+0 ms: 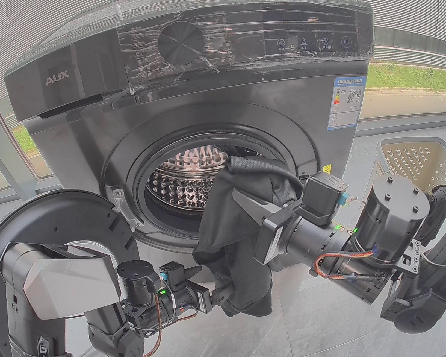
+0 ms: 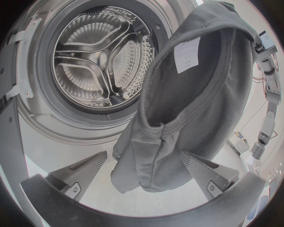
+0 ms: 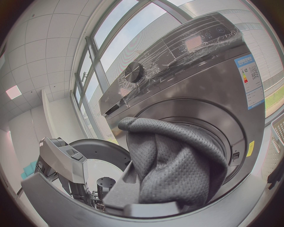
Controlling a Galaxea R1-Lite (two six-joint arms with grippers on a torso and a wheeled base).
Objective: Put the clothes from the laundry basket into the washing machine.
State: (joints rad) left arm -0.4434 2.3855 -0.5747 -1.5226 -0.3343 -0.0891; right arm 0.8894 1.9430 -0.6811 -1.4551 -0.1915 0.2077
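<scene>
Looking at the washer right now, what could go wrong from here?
1. The dark garment held by the right gripper hangs mostly below the drum opening; released now, it would likely drop to the floor.
2. Its low tail may drag over the opening's rim and stay outside.
3. The open left gripper sits by that tail and might snag it.

The dark garment (image 1: 225,231) hides the right gripper's (image 1: 243,194) tip and part of the drum (image 1: 182,185).
</scene>
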